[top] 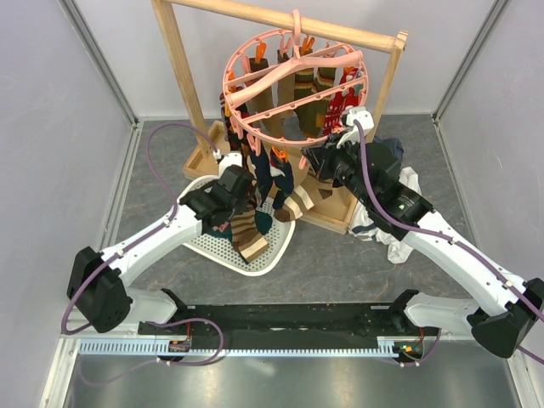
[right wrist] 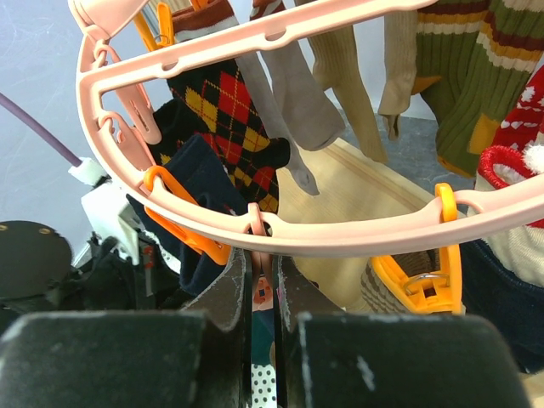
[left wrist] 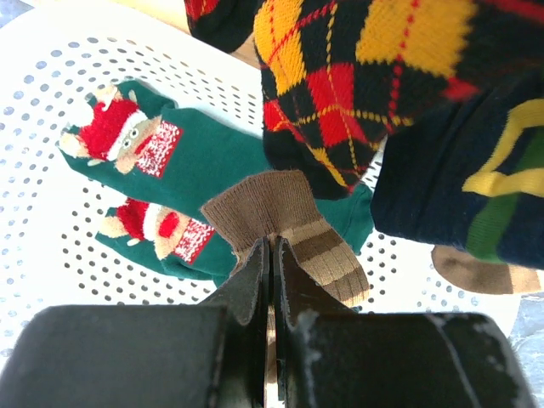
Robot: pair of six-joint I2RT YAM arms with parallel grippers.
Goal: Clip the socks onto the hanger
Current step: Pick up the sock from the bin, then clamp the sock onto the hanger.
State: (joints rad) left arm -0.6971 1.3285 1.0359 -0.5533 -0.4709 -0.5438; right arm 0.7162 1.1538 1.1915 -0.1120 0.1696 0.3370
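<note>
Top external: hanger (top: 259,82) crowded by both arms; left gripper (left wrist: 272,248) pinches striped sock (left wrist: 285,212), right gripper (right wrist: 262,265) pinches a pink clip (right wrist: 255,221).

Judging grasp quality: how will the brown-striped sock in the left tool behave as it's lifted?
Probably floppy: the brown-striped sock bends and folds where the left tool pinches it. Likely light, since it looks like thin knit. Its ribbed cuff seems grippy, so slipping out looks unlikely.

We see ribbed knit cloth in the socks (left wrist: 272,208), smooth glossy pink plastic in the hanger (right wrist: 340,242), bare pale wood in the rack (top: 280,19), perforated white plastic in the basket (left wrist: 51,212).
</note>
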